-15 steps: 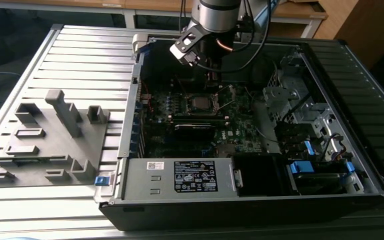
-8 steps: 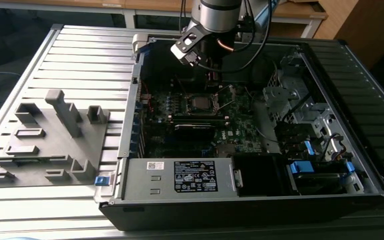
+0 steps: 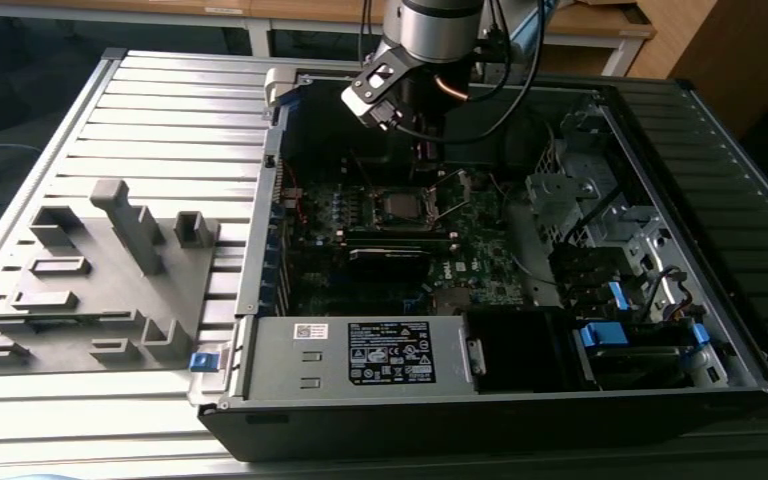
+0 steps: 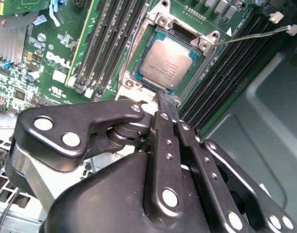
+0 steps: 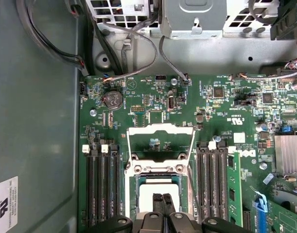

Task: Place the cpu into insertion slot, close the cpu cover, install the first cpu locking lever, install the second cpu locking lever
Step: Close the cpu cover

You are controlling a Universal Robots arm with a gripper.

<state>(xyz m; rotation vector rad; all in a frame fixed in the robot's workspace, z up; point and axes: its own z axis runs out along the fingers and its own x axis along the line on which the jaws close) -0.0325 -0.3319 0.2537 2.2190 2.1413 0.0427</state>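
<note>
**Q:** Where did the chip lie, and what was the claw doing?

**A:** The small, flat, square cpu (image 4: 167, 63) with its silvery-grey metal top lay inside the insertion slot (image 4: 206, 43), a square socket with a thin silver rim on the green motherboard (image 5: 138, 97). The black metal gripper (image 4: 166, 99) hovered just beside the chip's near edge. Its fingers (image 5: 158, 203) were pressed together and pinched nothing.

**Q:** Was the socket secured?

**A:** No. In the first wrist view the cpu cover (image 5: 160, 128), a thin square silver frame with a cut-out centre, stood flipped open beyond the socket. In the second wrist view a thin silver wire locking lever (image 4: 255, 35) projected unlatched over the long black memory slots (image 4: 235, 53).

**Q:** What could have gone wrong from there?

**A:** Probably three faults. The closed fingertips, so near the chip, could have scraped or nudged it, leaving it tilted in the socket. A frame lowered onto a tilted chip would likely have strained the contacts beneath. The free lever could also have snagged a finger or sprung sideways if pushed off-axis.
</note>
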